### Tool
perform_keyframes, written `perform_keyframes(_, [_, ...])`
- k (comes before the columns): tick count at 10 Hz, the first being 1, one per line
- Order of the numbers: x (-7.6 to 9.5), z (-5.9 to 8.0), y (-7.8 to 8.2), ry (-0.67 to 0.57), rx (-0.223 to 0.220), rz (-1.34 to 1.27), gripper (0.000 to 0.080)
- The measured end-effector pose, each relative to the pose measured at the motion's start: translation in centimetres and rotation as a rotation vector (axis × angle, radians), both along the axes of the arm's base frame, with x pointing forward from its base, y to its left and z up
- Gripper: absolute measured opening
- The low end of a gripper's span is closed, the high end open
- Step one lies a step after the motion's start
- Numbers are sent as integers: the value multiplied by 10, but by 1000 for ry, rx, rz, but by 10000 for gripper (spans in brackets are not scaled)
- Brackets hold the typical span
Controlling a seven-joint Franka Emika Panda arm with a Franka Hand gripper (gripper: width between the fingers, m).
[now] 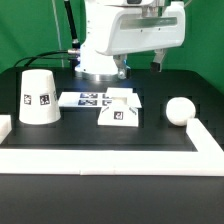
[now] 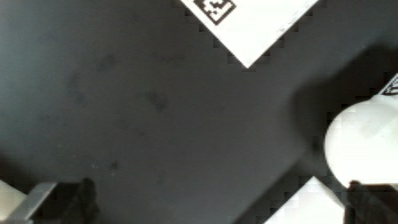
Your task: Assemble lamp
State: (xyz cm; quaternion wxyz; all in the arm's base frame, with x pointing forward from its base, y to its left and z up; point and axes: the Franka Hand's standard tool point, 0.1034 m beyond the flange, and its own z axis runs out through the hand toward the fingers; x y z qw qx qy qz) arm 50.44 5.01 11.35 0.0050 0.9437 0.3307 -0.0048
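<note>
The fingers (image 2: 63, 202) of the gripper (image 1: 122, 69) are hanging spread wide and empty beyond the base (image 1: 120, 108), with the bulb (image 1: 180, 110) and shade (image 1: 40, 95) sitting loose, well apart on either side, so a first pickup is being judged pending, requiring a squared descent onto one part.

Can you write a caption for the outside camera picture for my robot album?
A robot arm behind three loose white lamp pieces on a black table: shade, base, bulb.

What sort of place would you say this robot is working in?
Probably a robotics lab bench: a black table fenced by a white rail, a green backdrop, and the marker board beside a tagged shade.
</note>
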Motion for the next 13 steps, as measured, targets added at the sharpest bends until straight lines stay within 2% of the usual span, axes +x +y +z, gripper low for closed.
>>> perform_keyframes(2, [-1,0,-1,0,0,-7,699])
perform_keyframes(5, [-22,-7,-19,18,-12,-205,699])
perform_keyframes(7, [-27,-12,-22,19,-16,-297,699])
perform_keyframes(8, [-28,-14,-30,19,-15,-274,699])
perform_keyframes(13, [-28,-13,-31,18,-16,-292,699])
